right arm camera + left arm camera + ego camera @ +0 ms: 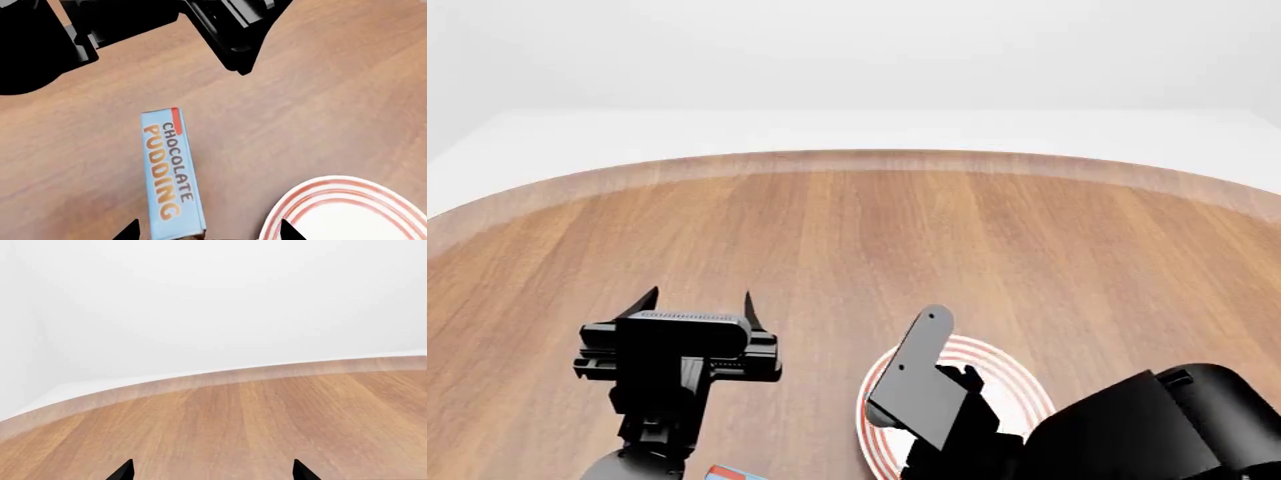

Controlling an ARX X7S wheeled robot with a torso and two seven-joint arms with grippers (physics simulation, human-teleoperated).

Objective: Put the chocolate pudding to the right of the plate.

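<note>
Approach step, nothing grasped yet. Chocolate pudding carton [172, 175] lies flat on wooden table [961, 240], left of red-ringed plate [347, 212], apart from it. Right gripper [208, 231] spread, empty, hovering above carton. Left gripper [701, 298] spread, idle. Next: descend, straddle carton, pinch, carry across plate.

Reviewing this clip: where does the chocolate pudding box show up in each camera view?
Left wrist view: not in it; only the wooden table and white wall.
Head view: a sliver at the bottom edge, chocolate pudding, beneath the left arm.
Right wrist view: lower centre, lettering visible.
Shared landmark: the plate beside it.
</note>
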